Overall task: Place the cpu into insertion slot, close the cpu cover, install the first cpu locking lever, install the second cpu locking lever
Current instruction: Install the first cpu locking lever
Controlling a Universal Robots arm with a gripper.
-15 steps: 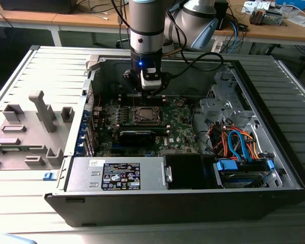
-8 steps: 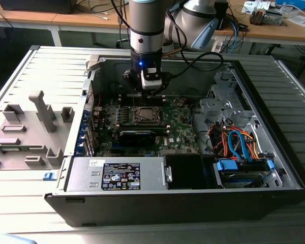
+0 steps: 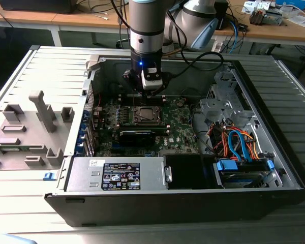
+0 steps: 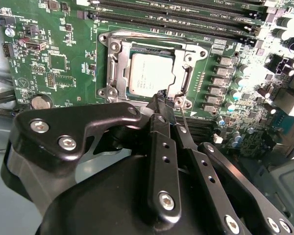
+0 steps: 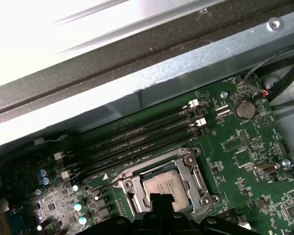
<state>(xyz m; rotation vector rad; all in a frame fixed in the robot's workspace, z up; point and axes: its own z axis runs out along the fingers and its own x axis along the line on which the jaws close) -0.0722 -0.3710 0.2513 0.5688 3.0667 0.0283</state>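
One cpu (image 4: 152, 76), one cover (image 4: 113, 68), one slot (image 4: 187, 81). The cpu sits in the slot, just beyond the fingertips, and the cover lies flat around it. The gripper (image 4: 165, 99) has both fingers (image 4: 159, 142) clenched together, tips at the cover's near edge. One thin wire lever (image 4: 182, 117) runs beside them; whether it's pinched, I can't tell.

Your arm (image 3: 144, 30) stands close to vertical, with its wrist aimed straight down. The gripper (image 3: 148, 90) hangs at the lower end. In the second wrist view you see its two black fingers (image 4: 162, 147) drawn together, their tips meeting with no gap between them.
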